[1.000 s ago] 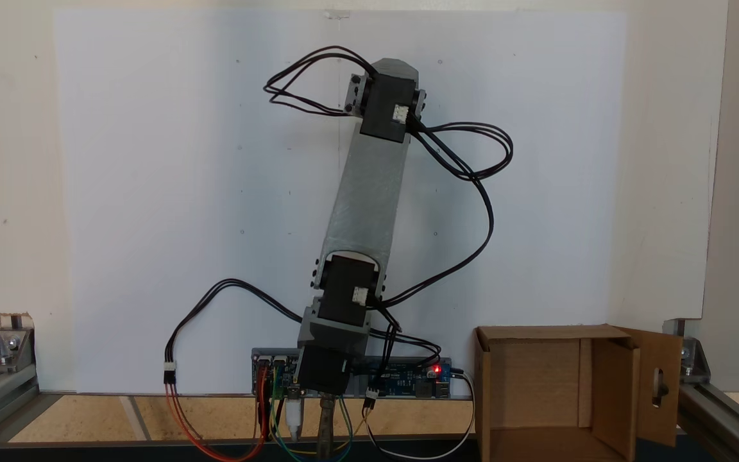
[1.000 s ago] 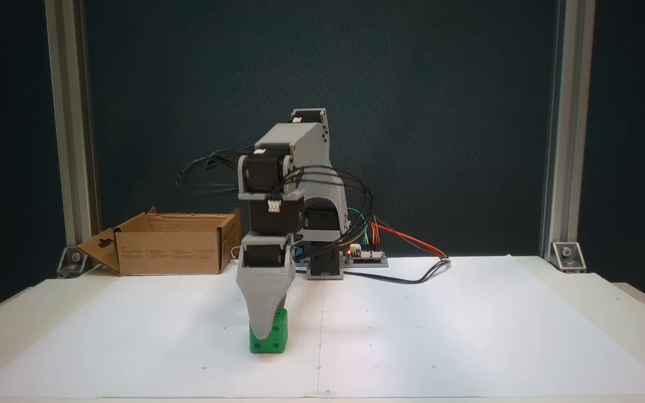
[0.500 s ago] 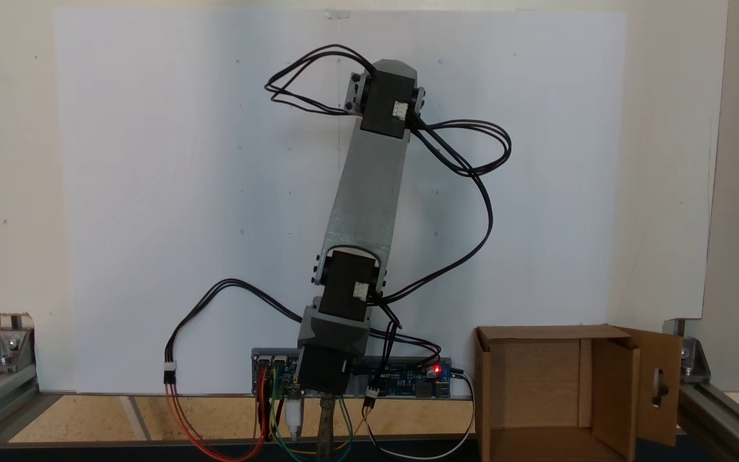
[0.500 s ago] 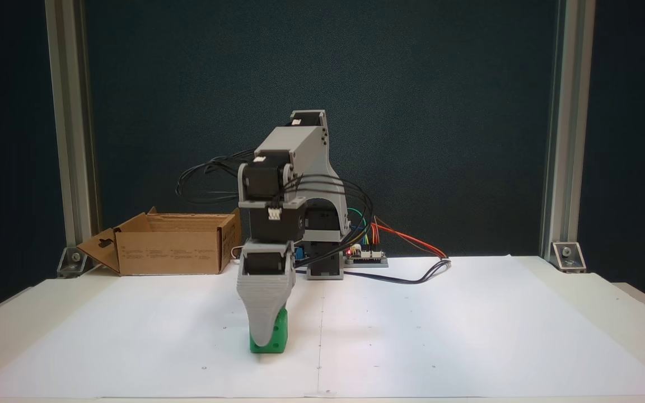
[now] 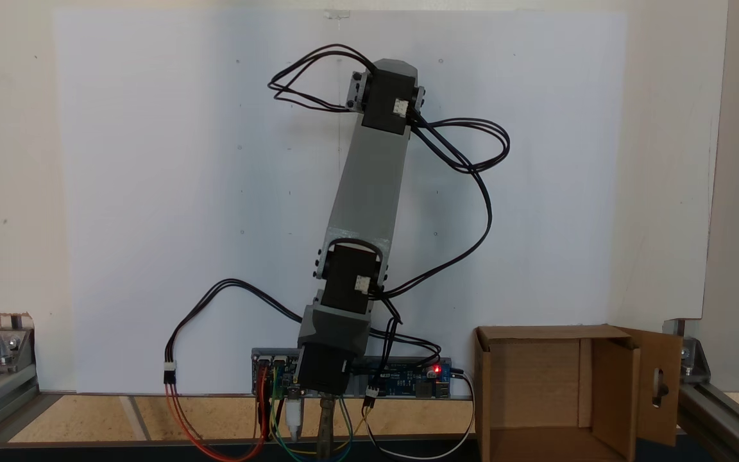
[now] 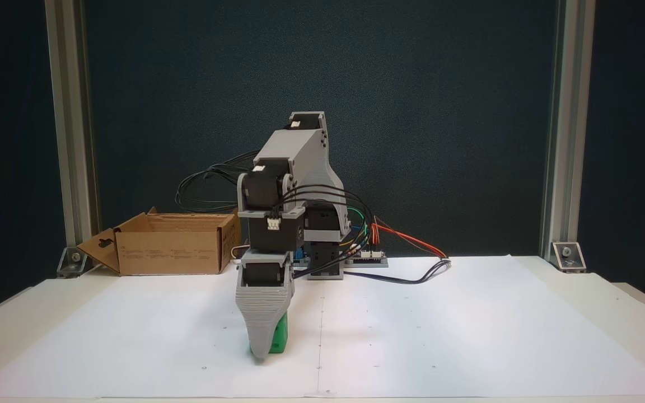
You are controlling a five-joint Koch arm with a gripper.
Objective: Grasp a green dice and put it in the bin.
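The green dice (image 6: 279, 338) is now mostly hidden behind the grey jaws (image 6: 261, 352) in a fixed view; half a second ago more of its face and pips could be seen, so the jaws have been lowered further, almost to the paper-covered counter (image 6: 468, 336). The descent for the grasp is judged nearly finished (nothing has been lifted yet). The dice rests on the paper, directly behind the near jaw and poking out to its right. Whether the jaws are released or clenched cannot be told. The cardboard box (image 6: 168, 245) stands well apart, at the back left.
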